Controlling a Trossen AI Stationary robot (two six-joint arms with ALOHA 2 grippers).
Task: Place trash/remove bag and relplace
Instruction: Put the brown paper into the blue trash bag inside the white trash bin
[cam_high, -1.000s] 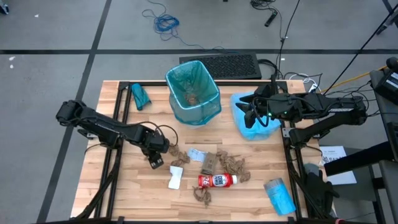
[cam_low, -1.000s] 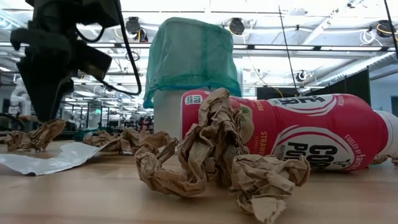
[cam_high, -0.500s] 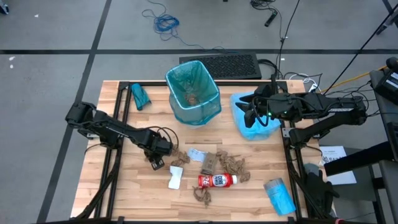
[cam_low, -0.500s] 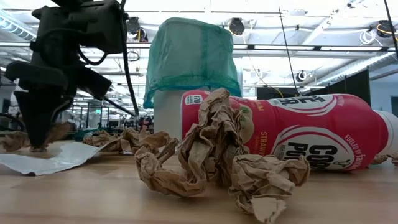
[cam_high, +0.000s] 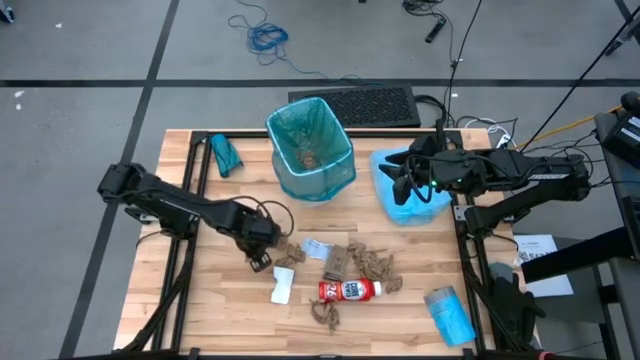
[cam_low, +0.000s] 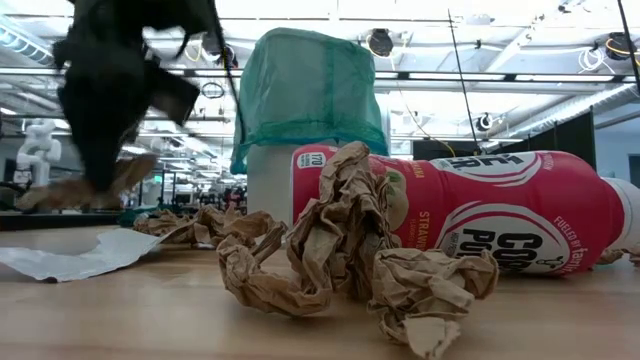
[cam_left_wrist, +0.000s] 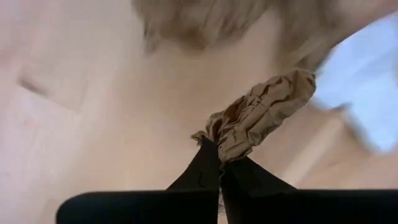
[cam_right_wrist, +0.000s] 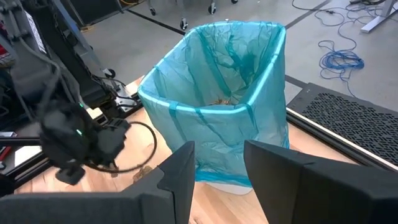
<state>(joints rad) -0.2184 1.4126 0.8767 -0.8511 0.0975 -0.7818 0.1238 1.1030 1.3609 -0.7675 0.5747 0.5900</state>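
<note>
My left gripper (cam_high: 265, 255) is shut on a crumpled brown paper wad (cam_left_wrist: 267, 106), hanging just above the table's left middle (cam_low: 70, 190). More trash lies to its right: brown wads (cam_high: 375, 265), a red-and-white bottle (cam_high: 350, 290) on its side, a white packet (cam_high: 282, 290) and a pale blue scrap (cam_high: 318, 247). The bin with its teal bag (cam_high: 310, 148) stands at the far middle, some trash at its bottom. My right gripper (cam_right_wrist: 214, 180) waits open, high above a blue pile (cam_high: 405, 200), facing the bin. My left gripper pinches one end of the brown wad (cam_left_wrist: 233, 146) between its two fingertips (cam_left_wrist: 208, 165). The fingers come from above, pointing steeply down. The wad is lifted clear of the table (cam_low: 70, 190) and sticks out sideways from the fingertips.
A rolled teal bag (cam_high: 225, 155) lies at the far left and a blue packet (cam_high: 448, 312) at the near right. Another brown wad (cam_high: 325, 315) lies near the front edge. A black perforated panel sits behind the bin.
My left gripper has dropped onto a brown wad at the left of the pile, shut on it and risen again. The wad, which lay on the table, now hangs clear of it.
</note>
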